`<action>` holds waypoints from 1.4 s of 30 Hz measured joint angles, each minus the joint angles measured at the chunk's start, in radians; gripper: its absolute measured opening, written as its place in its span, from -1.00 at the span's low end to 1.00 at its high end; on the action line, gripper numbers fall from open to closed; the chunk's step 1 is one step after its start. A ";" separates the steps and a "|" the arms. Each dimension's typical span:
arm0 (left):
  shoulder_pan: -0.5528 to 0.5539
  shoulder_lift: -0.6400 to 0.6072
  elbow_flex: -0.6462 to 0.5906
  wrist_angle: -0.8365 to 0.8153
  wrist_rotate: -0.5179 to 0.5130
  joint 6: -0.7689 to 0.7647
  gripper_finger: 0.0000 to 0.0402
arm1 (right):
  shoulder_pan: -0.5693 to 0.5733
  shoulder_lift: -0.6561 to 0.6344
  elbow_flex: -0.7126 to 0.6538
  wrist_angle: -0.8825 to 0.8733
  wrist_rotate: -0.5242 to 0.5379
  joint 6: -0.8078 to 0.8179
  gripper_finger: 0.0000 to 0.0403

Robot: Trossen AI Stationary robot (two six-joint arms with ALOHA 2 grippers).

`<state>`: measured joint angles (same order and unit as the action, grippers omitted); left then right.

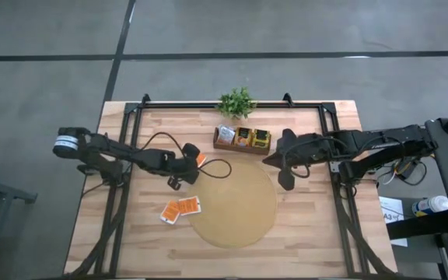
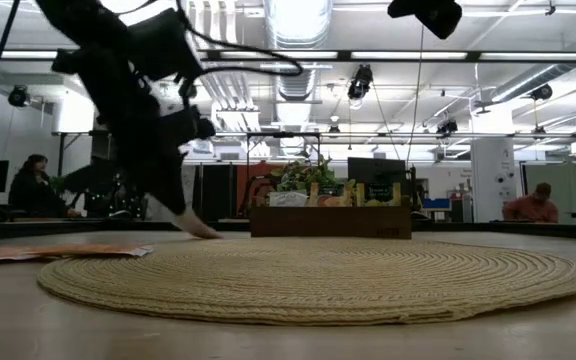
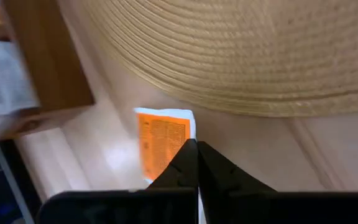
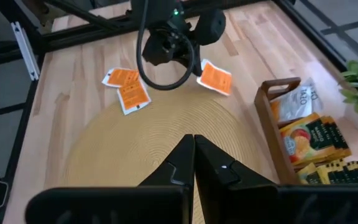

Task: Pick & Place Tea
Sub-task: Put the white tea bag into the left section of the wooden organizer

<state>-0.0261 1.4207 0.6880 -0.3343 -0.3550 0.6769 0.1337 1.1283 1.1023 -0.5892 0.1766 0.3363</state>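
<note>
High view, left gripper point(image 1: 195, 163): it sat low over the wood just left of the round mat point(image 1: 233, 207), at an orange tea packet point(image 1: 201, 159) lying off the mat's far-left edge.
High view, right gripper point(image 1: 285, 181): it hung over the mat's far-right rim, near the wooden box point(image 1: 242, 148).
High view, other tea: 2 orange packets point(image 1: 180, 210) lay together on the table point(image 1: 317, 233) by the mat's near-left edge; the box held more packets, yellow point(image 1: 260, 138) among them, with a small green plant point(image 1: 237, 101) just behind it.
Low view, left arm: its dark bulk came down at the left, and the tip met the table beside a pale packet edge point(image 2: 200, 229); whether the packet had left the wood I could not tell.
Low view, background: the box point(image 2: 330, 220) stood beyond the mat point(image 2: 318, 275), and people sat in the room behind.
Left wrist view, claw: the left gripper point(image 3: 196, 155) had its 2 fingers pressed together, pinching the edge of the orange packet point(image 3: 161, 140), which lay on the wood between the mat point(image 3: 241, 50) and the box corner point(image 3: 48, 56).
Right wrist view, claw: the right gripper point(image 4: 194, 149) was fully closed with nothing in it, above the mat point(image 4: 166, 149).
Right wrist view, tea: the 2 packets point(image 4: 128, 87) lay beyond the mat, the single one point(image 4: 215, 77) beside the left arm's head, close to the box point(image 4: 272, 124).
</note>
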 joint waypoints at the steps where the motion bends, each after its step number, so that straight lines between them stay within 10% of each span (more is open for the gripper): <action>1: 0.000 0.000 0.023 -0.023 0.000 -0.001 -1.00 | 0.000 -0.006 0.000 0.000 0.003 0.000 -0.96; 21: 0.154 0.007 0.637 -0.295 0.173 -0.063 -1.00 | 0.000 -0.236 -0.048 -0.014 0.010 -0.118 -0.96; 42: 0.385 0.373 1.154 -0.697 0.533 -0.054 -1.00 | 0.000 -0.400 -0.265 0.130 0.006 -0.050 -0.96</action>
<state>0.3591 1.7940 1.8422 -1.0314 0.1779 0.6229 0.1333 0.7284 0.8375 -0.4596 0.1826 0.2861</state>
